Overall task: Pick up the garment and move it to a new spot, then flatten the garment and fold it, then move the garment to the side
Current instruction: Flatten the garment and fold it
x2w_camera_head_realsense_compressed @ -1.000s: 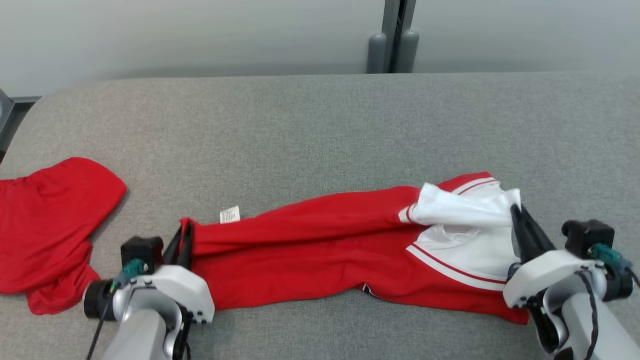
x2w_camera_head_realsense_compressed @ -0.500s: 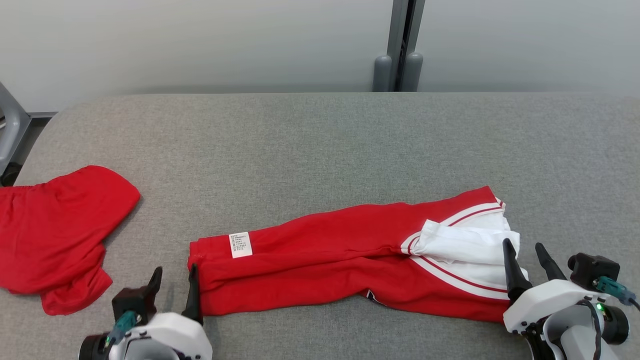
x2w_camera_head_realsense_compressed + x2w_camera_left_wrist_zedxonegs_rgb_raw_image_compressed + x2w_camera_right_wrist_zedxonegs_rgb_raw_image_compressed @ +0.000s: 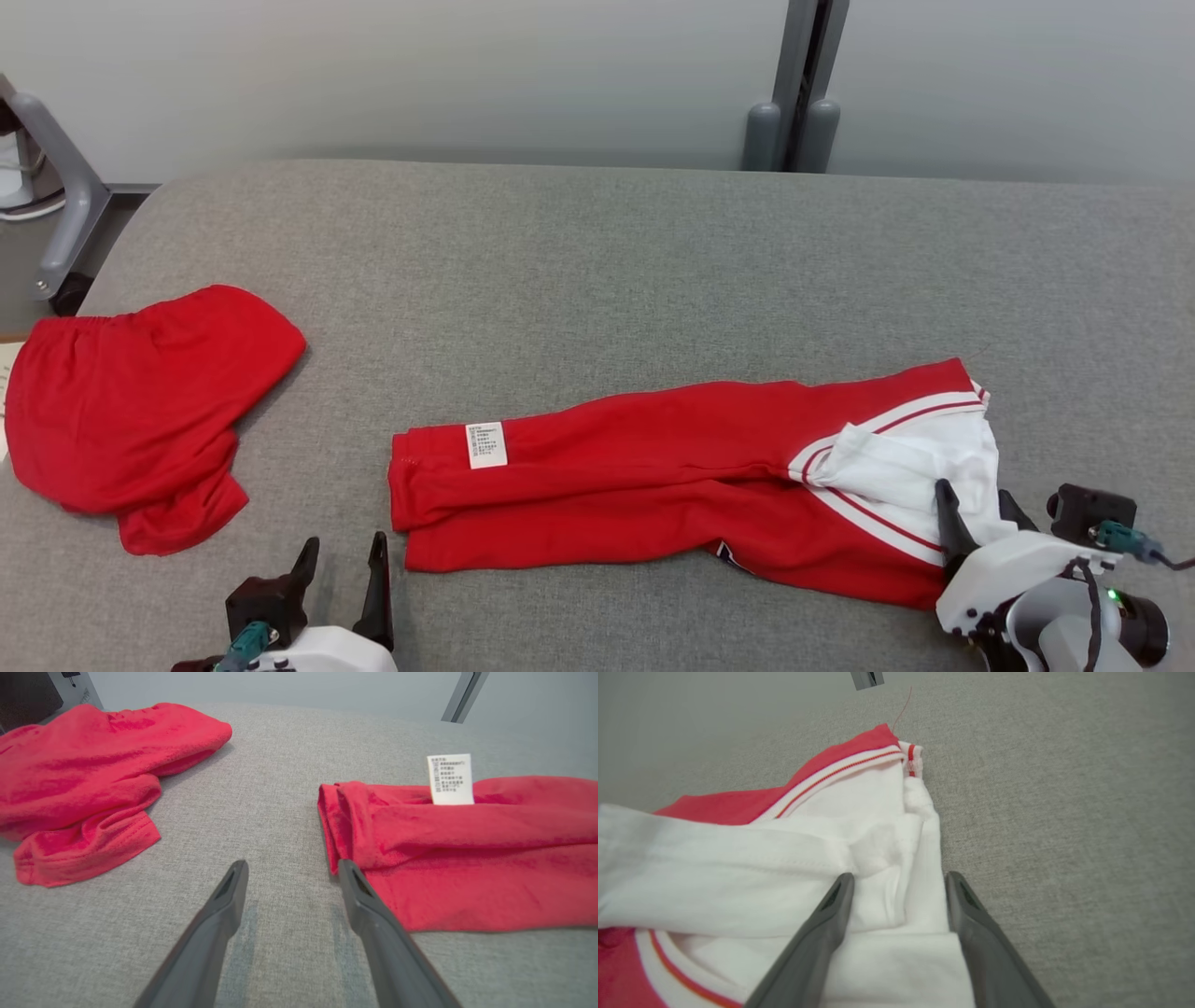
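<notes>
Garment (image 3: 635,476) lies on grey table (image 3: 560,280), red cloth (image 3: 140,411) well apart.

1. The grey, fabric-covered counter (image 3: 597,252) has a rounded far left corner.
2. The garment (image 3: 653,467) lies near the front edge as a long folded band, red with a white, striped right end. A white label (image 3: 486,445) sits on its left end.
3. A crumpled red cloth (image 3: 140,401) lies well apart at the left edge.
</notes>
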You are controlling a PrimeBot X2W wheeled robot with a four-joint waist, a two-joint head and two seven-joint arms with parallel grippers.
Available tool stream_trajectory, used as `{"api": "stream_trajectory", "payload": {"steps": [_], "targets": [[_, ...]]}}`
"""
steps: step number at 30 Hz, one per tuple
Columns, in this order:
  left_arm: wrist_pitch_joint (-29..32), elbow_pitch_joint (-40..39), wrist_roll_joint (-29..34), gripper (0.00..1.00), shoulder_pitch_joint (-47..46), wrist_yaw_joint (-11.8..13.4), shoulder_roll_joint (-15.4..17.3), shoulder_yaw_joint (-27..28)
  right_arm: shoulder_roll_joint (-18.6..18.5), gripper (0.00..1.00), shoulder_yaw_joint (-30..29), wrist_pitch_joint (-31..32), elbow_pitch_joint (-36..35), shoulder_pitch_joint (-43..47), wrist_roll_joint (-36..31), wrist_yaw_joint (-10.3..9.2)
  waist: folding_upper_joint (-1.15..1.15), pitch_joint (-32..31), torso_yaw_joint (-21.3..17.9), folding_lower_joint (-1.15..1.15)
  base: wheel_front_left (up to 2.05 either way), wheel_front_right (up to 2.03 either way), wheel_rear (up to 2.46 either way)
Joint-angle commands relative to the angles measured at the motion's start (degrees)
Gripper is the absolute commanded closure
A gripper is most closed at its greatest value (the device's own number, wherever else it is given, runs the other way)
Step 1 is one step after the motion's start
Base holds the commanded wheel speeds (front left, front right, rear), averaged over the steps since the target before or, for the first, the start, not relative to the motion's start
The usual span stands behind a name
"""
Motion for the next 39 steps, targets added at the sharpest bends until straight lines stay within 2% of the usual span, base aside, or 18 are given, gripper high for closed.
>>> {"api": "stream_trajectory", "payload": {"steps": [1,6,7,8,9,10,18,24,27,31,36,38,39], "targets": [[0.00,-0.31,-0.32,0.00,-1.12,0.14,0.25,-0.22,0.06,0.00,0.18,0.49,1.35,-0.81,0.53,-0.02,0.00,0.50,0.46,0.00,0.00,0.00,0.00],[0.00,-0.78,-0.49,0.00,-1.64,0.28,0.26,-0.61,0.79,0.00,2.40,1.30,3.87,-1.77,3.04,-0.01,0.00,1.22,0.87,0.00,0.00,0.00,0.00],[0.00,-0.84,-0.43,0.00,-1.83,0.20,0.24,-0.73,0.87,0.03,3.04,1.32,4.32,-2.01,3.44,0.01,0.00,1.37,0.92,0.00,0.00,0.00,0.00],[0.00,-0.91,-0.48,0.00,-2.05,0.13,0.24,-0.78,0.96,0.40,3.58,1.41,4.67,-2.16,4.06,0.05,0.00,1.56,0.93,0.00,0.00,0.00,0.00],[0.00,-0.98,-0.49,0.00,-2.25,0.12,0.25,-0.77,1.02,0.60,3.86,1.24,4.71,-2.43,5.02,0.05,0.00,1.79,0.93,0.00,0.00,0.00,0.00],[0.00,-1.02,-0.51,0.00,-2.37,0.12,0.24,-0.77,1.04,1.00,4.48,0.84,4.59,-2.86,4.87,0.05,0.00,1.98,0.93,0.00,0.00,0.00,0.00],[0.01,-1.15,0.31,0.00,-3.21,-0.90,0.30,-1.22,-3.26,1.00,1.07,-1.09,3.49,-4.64,6.82,-0.17,0.00,2.44,0.21,0.00,0.00,0.00,0.00],[0.01,-1.08,0.56,0.00,-3.00,-1.17,0.24,-0.44,-5.32,1.00,-5.36,-1.15,-2.79,-2.92,5.61,-0.07,0.00,1.86,-1.46,0.00,0.00,0.00,0.00],[0.01,-0.75,-0.30,0.00,-2.49,-1.21,0.26,-1.04,-4.94,1.00,-6.79,-1.17,-6.54,-2.16,4.27,-0.03,0.00,1.45,-2.48,0.00,0.00,0.00,0.00],[0.01,-0.51,-1.49,0.00,-1.97,-0.77,0.25,-2.37,-3.18,1.00,-3.81,-1.16,-12.28,-0.76,3.24,-0.02,0.00,0.66,-3.65,0.00,0.00,0.00,0.00],[0.01,0.29,-2.31,0.00,-1.13,-0.79,0.27,-4.33,-1.44,1.00,2.44,-1.17,-17.97,1.31,5.66,-0.02,0.00,-1.01,-4.19,0.00,0.00,0.00,0.00],[0.01,0.52,-2.76,0.00,-0.73,-0.52,0.27,-5.15,-0.72,1.00,5.97,-1.16,-19.36,2.34,6.90,-0.01,0.00,-1.79,-3.83,0.00,0.00,0.00,0.00],[0.01,0.64,-2.89,0.00,-0.39,-0.51,0.28,-5.89,-0.38,1.00,9.84,-0.50,-20.49,3.37,8.79,-0.01,0.00,-2.54,-3.09,0.00,0.00,0.00,0.00]]}}
